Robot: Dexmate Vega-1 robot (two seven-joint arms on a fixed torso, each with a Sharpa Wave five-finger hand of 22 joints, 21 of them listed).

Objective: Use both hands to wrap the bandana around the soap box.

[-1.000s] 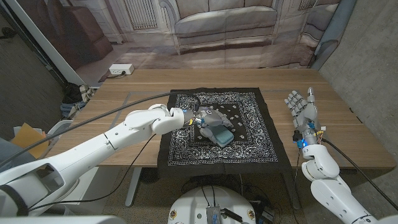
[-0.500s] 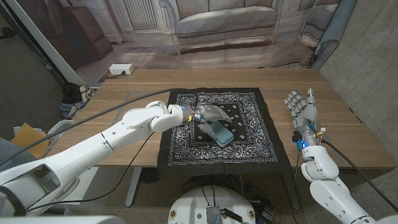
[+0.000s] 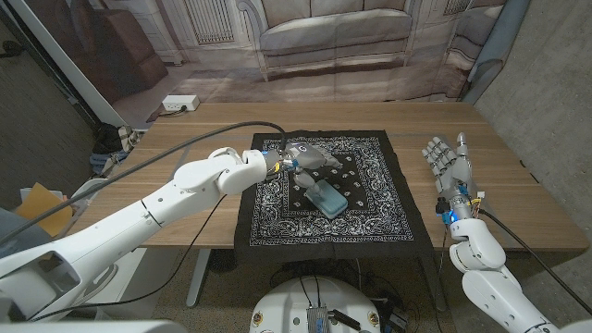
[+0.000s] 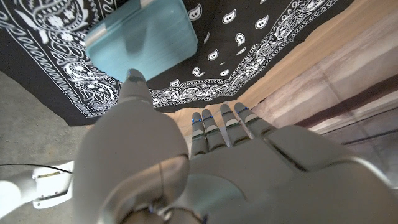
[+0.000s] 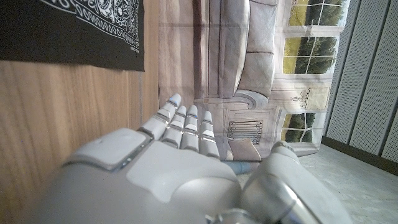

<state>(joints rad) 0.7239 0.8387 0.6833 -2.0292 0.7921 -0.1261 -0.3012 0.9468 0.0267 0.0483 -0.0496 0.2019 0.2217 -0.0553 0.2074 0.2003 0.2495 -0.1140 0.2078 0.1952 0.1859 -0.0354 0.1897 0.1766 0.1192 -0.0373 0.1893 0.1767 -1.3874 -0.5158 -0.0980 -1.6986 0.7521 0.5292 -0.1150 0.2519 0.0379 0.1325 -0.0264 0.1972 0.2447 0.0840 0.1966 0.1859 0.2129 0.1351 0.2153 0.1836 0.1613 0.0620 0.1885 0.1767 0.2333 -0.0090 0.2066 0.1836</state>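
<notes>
From the head camera we look down and forward over the wooden table, its near edge low in the picture and its far edge against a printed backdrop, both arms entering from the bottom corners. Our left wrist camera sits close behind the left hand and faces along its palm onto the bandana and the soap box, both also visible from the head near the table's middle. Our right wrist camera sits low near the table's right edge, behind the right hand, facing across the wood toward the backdrop, catching one bandana edge.
</notes>
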